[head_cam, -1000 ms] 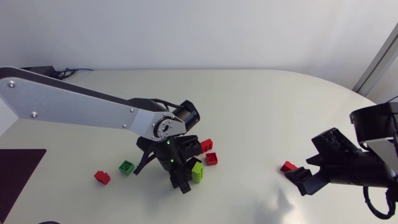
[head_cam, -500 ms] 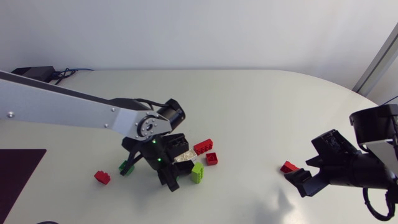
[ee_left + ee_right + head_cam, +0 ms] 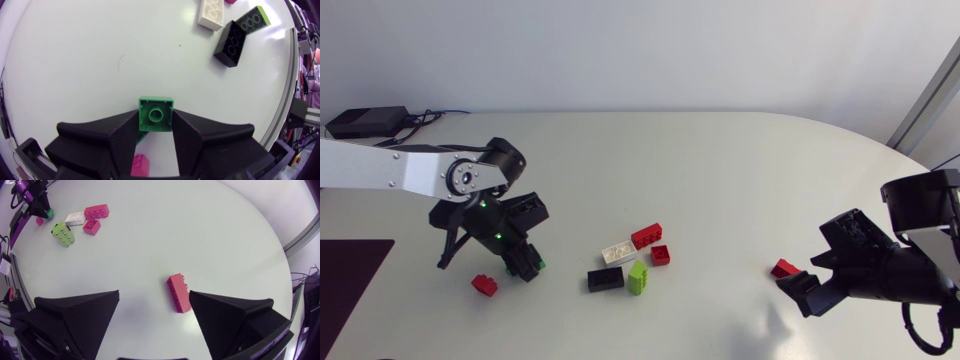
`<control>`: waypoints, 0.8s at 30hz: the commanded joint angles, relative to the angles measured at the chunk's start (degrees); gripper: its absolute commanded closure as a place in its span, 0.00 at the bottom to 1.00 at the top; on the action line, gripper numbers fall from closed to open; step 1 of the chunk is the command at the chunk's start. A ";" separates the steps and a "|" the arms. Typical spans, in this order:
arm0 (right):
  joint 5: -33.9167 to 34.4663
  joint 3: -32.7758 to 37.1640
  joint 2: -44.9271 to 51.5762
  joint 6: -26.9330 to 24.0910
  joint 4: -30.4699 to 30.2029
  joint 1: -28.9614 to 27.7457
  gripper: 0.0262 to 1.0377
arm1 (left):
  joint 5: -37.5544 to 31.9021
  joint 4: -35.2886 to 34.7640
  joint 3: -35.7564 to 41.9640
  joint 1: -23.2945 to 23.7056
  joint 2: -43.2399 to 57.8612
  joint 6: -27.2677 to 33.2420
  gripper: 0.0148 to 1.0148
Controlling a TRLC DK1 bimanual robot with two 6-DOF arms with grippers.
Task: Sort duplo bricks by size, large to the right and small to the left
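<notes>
The left jaws clamp a small green brick beside the small red brick, likely gathering the small ones; the right jaws stand apart.

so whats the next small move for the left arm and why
Probably open the left end effector to let go: it looks shut on the small green brick, which is already far left, beside the small red brick.
</notes>
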 commanded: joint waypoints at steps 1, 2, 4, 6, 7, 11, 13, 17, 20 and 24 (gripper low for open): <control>-0.44 -1.81 -0.44 0.58 0.04 0.35 0.03 | 0.24 0.07 0.23 2.44 -0.32 2.34 0.77; -0.44 -1.81 -0.53 0.58 -0.05 0.44 0.03 | 0.33 0.25 0.49 2.88 0.12 2.34 0.77; -0.44 -1.90 -0.62 0.58 -0.22 0.44 0.03 | 0.24 0.86 0.58 3.58 0.74 2.34 0.77; -0.44 -1.90 -0.88 0.58 -0.40 0.35 0.03 | 0.33 1.74 0.84 4.29 1.53 2.61 0.77; -0.44 -1.90 -1.14 0.58 -0.49 0.35 0.03 | 0.33 2.36 1.02 4.99 2.23 2.70 0.77; -0.35 -1.99 -1.50 0.58 -0.66 0.35 0.03 | 0.59 3.50 0.49 5.87 4.69 3.57 0.77; -0.44 -1.99 -1.58 0.58 -0.66 0.35 0.03 | 1.56 3.50 0.23 5.87 5.39 4.81 0.66; -0.44 -2.08 -2.02 0.49 -0.92 0.35 0.03 | 2.17 1.57 0.49 5.69 5.04 5.68 0.03; -0.35 -2.16 -2.11 0.49 -1.10 0.35 0.03 | 2.09 1.48 0.49 5.69 3.81 5.16 0.03; -0.44 -2.25 -2.38 0.66 -1.19 0.44 0.03 | 2.17 0.69 0.67 4.02 1.97 3.57 0.03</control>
